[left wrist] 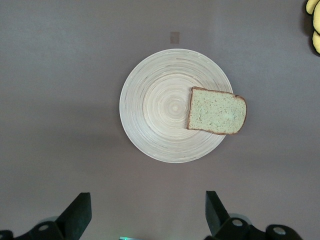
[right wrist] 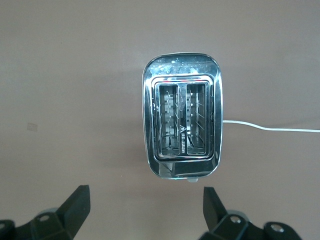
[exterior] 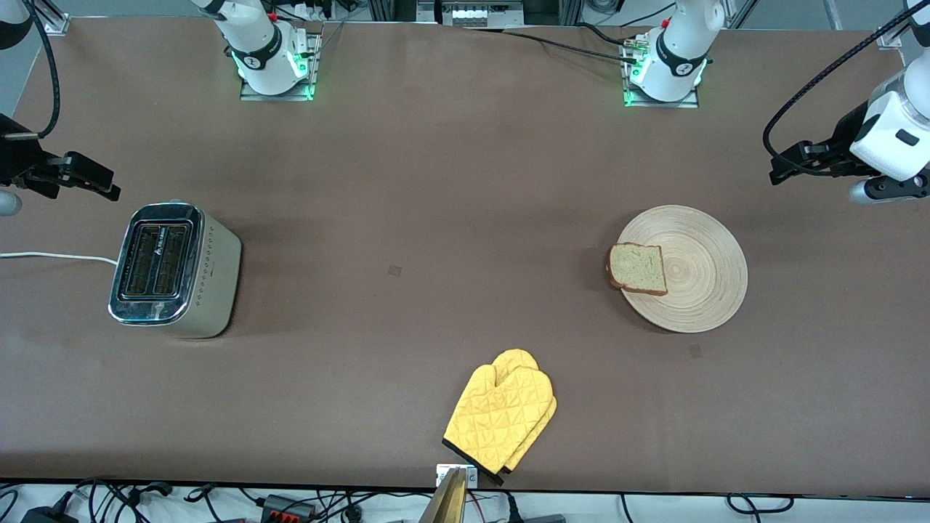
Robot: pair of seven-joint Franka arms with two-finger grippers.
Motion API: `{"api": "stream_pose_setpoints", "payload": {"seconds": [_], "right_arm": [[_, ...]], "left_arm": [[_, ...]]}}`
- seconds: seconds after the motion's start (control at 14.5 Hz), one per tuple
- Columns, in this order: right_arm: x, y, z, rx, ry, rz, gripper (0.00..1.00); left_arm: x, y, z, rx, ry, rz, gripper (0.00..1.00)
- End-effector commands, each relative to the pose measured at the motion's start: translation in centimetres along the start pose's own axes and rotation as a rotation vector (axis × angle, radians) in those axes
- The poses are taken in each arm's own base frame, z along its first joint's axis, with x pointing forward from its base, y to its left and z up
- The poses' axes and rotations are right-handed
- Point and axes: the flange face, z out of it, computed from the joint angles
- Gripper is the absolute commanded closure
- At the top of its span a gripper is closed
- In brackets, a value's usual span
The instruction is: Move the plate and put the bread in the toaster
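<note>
The light-wood plate [exterior: 701, 272] lies on the table toward the left arm's end. The bread [exterior: 638, 267] lies flat on the plate's rim on the side toward the toaster and overhangs it slightly. The toaster [exterior: 171, 269] stands toward the right arm's end with both slots empty. My left gripper [exterior: 788, 163] is open and empty, up in the air beside the plate. In the left wrist view the gripper [left wrist: 148, 200] looks down on the plate [left wrist: 160, 105] and bread [left wrist: 216, 111]. My right gripper [exterior: 94, 181] is open and empty beside the toaster [right wrist: 181, 115], as the right wrist view [right wrist: 145, 195] shows.
A yellow quilted oven mitt [exterior: 501, 418] lies near the table's front edge, midway between plate and toaster; its tip shows in the left wrist view [left wrist: 314, 25]. The toaster's white cord [exterior: 51, 256] runs off the table's end.
</note>
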Motion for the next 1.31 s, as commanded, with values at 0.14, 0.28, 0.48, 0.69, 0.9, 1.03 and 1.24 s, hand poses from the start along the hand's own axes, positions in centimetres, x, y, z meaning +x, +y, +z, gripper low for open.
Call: {"api": "stream_pose_setpoints", "payload": {"seconds": [0.14,0.28,0.48,0.69,0.9,1.03,1.24], "right_arm": [[-0.8,0.4,-0.7,-0.011,0.003,-0.013,0.0],[-0.9,0.3,-0.6,-0.013,0.0,-0.013,0.0],[-0.8,0.4,-0.5,-0.013,0.002,-0.013,0.0],[-0.8,0.4,-0.5,-0.013,0.003,-0.013,0.0],[-0.6,0.4,-0.4,-0.013,0.005,-0.013,0.0],[-0.6,0.2,-0.3,-0.013,0.003,-0.016,0.0],[-0.6,0.2,-0.4,-0.013,0.005,-0.016,0.0]], "left_arm": [[-0.6,0.2,-0.3,-0.013,-0.001,-0.012,0.0],[-0.5,0.2,-0.5,-0.014,0.003,-0.011,0.0],[0.7,0.2,0.3,-0.019,-0.014,-0.015,0.0],[2.0,-0.2,1.5,-0.026,-0.036,-0.023,0.0],[4.9,-1.8,4.7,-0.097,-0.092,-0.058,0.0],[7.5,-3.5,7.8,-0.112,-0.14,-0.085,0.0],[9.6,-6.5,12.4,-0.172,-0.17,-0.02,0.0]]}}
